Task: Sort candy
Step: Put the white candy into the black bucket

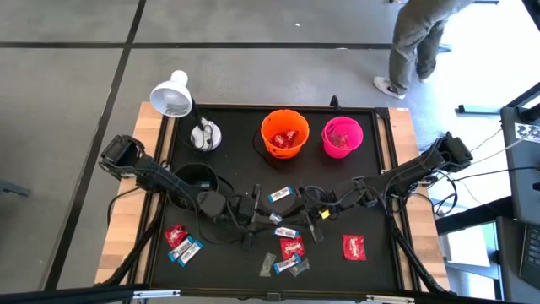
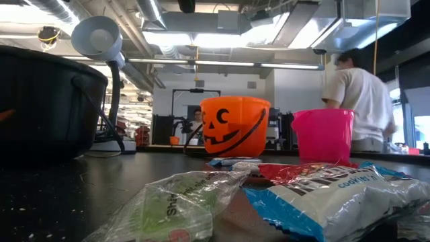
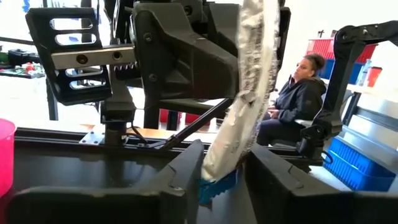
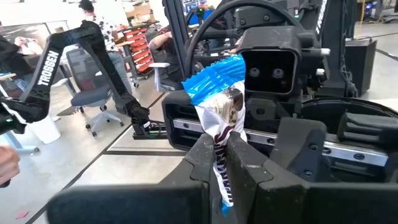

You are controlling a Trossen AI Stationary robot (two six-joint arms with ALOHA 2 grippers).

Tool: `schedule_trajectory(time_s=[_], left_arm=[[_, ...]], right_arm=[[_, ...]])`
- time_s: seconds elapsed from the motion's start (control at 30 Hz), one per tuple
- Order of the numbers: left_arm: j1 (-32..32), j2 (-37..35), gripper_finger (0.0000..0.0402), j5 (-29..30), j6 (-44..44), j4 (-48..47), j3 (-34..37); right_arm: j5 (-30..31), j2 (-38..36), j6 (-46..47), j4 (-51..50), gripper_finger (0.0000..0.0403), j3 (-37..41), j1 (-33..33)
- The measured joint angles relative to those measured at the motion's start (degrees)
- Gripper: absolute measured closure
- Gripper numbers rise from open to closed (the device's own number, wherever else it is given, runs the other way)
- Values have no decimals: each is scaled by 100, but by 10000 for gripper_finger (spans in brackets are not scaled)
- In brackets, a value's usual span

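Note:
Both grippers meet over the middle of the table, left gripper facing right gripper. Between them stands one blue-and-white candy, lifted off the black mat. The left wrist view shows it as a silvery-white strip rising from between the left gripper. My right gripper is shut on it. Other candies lie loose on the mat: red ones, blue-and-white ones and a silvery one. My left gripper has the candy's blue crimped end between its two fingers, which come level from the table's left side. The wrapper stands up out of the fingers, clear of the table. My right gripper pinches the same candy between its two fingers on the white part near its other end, coming level from the table's right side. The far blue end sticks up above the right gripper's fingers, and a short blue tip shows behind the fingers.
An orange pumpkin bucket and a pink bucket stand at the far edge, and a black bucket sits under the left arm. A white lamp is at the far left corner. A person stands beyond the far edge.

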State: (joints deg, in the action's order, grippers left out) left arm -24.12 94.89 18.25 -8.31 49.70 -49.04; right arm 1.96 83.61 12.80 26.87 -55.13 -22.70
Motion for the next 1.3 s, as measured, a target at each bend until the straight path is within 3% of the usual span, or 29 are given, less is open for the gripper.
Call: schedule_trajectory(time_s=[0.17, 0.3, 0.5, 0.7, 0.83, 0.97, 1.07, 1.3], left_arm=[[0, 0, 354, 71, 260, -20, 0], [0, -2, 390, 114, 288, -22, 0], [-2, -4, 384, 236, 292, -79, 0], [-88, -418, 387, 663, 291, -729, 11], [-195, -1087, 387, 1163, 161, -1902, 11], [-427, -2049, 386, 1811, -486, -3734, 9], [-637, -2798, 385, 2156, -1391, -5320, 9], [-1027, -4105, 385, 1962, -4155, -8848, 9]], right_arm=[[202, -8, 26, -12, 368, 0, -4], [237, -38, 130, -30, 340, 0, -4], [201, -288, 189, -637, 288, -118, -15], [-9, -769, 189, -1458, 270, -350, -20], [-213, -1031, 225, -1952, 270, -389, -20], [-172, -1202, 347, -2534, 269, -389, -156], [73, -1215, 351, -3061, 269, -389, -294], [701, -1211, 628, -4086, 269, -387, -589]])
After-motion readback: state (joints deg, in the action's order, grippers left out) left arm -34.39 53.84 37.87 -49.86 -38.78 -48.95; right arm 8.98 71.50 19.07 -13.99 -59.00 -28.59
